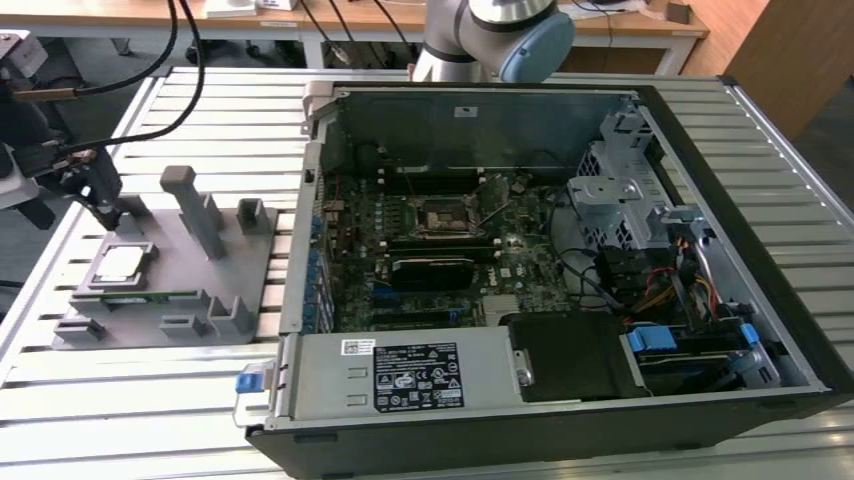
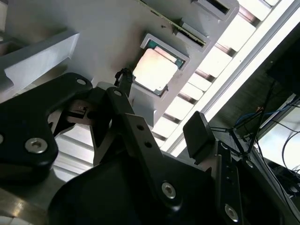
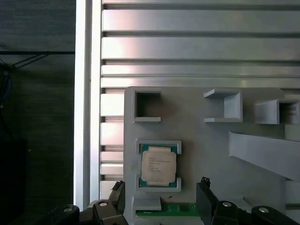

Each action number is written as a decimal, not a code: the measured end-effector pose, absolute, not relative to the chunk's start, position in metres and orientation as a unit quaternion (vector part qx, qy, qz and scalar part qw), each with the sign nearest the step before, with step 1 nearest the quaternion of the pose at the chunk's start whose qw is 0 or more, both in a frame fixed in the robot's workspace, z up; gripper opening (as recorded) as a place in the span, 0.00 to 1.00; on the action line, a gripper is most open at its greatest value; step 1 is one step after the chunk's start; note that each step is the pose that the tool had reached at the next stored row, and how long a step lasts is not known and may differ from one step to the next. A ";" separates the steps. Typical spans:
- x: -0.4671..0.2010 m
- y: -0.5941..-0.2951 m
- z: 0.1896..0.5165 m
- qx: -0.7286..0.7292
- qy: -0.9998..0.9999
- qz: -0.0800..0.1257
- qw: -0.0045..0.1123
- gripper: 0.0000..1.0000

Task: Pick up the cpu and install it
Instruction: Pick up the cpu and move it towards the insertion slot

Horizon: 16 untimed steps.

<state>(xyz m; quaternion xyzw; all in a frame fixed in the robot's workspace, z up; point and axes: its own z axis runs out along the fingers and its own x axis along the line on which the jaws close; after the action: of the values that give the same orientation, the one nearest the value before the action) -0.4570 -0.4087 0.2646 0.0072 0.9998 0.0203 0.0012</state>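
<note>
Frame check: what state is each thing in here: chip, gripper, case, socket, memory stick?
cpu: flat in its pocket on the grey holder, not gripped.
gripper: open, over the holder near the cpu, not touching it.
computer case: on its side, side panel off.
socket: looks empty.
memory stick: lying in the holder.

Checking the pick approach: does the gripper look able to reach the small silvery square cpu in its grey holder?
Probably yes. The gripper is open, hanging close above the cpu, which lies bare, metal top up, in its pocket on the grey plastic fixture; nothing covers it.
</note>
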 end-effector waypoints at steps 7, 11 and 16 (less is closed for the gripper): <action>-0.457 -0.409 0.258 0.007 1.000 0.019 0.001 0.70; -0.457 -0.409 0.252 0.007 1.000 0.019 0.001 0.78; -0.457 -0.409 0.243 0.007 1.000 0.019 0.001 0.78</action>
<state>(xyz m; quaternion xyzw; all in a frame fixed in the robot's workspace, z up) -0.4569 -0.4087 0.2426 0.0074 0.9998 0.0194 0.0012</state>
